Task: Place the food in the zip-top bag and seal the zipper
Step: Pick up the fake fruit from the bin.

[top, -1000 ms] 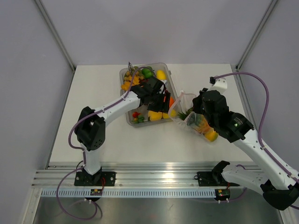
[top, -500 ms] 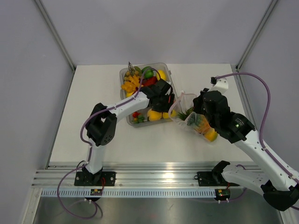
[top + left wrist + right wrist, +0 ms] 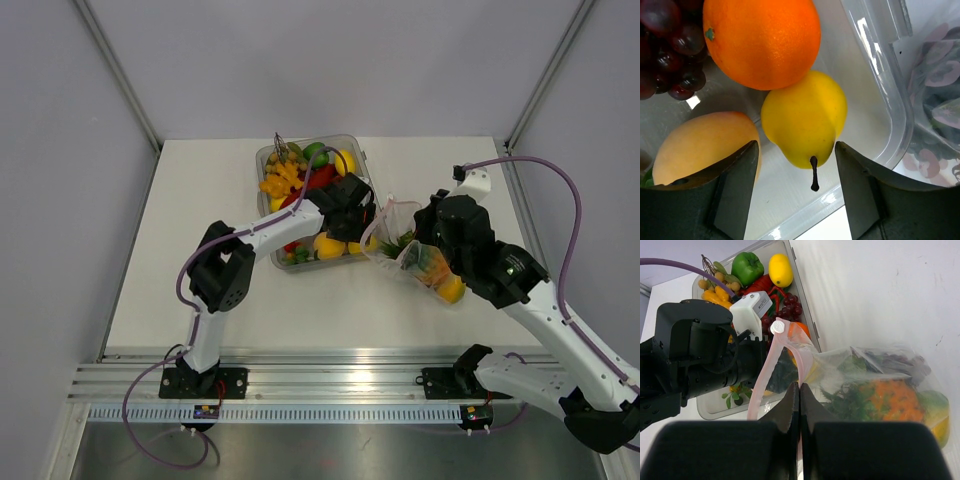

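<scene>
Food (image 3: 290, 182): mostly in the clear tray (image 3: 372, 190) at the far middle of the table (image 3: 200, 260); some pieces already inside the pouch.
Zip-top bag (image 3: 880, 385): on the table just to the right of the tray, with the mouth lifted and turned toward the tray and the rest lying flat; crinkly, with leafy green, orange, purple and yellow pieces visible through the plastic.
Zipper (image 3: 765, 375): pinkish-red strip along the mouth of the bag, bent in a loop above the pinch, with a white slider (image 3: 777, 327) at the top of it.
Right gripper (image 3: 799, 395): fingers pressed together, pinching the zipper strip and holding this edge of the bag up.
Left gripper (image 3: 795, 155): low over the near right corner of the tray, just beside the mouth of the bag; fingers spread, 1 at each side of the yellow pear; touching it or not, cannot tell.
Yellow pear (image 3: 802, 117): between the 2 fingers, on the tray floor, dark stem pointing to the near wall of the tray, upper end against the orange.
Orange (image 3: 762, 42): touching the pear, just beside the purple grapes (image 3: 667, 50).
Mango (image 3: 705, 147): beside the pear, lower part hidden behind 1 finger.
Far end of tray: green pepper (image 3: 747, 267) and lemon (image 3: 780, 270) side by side, red chilli (image 3: 757, 286) just below them in the right wrist view.
</scene>
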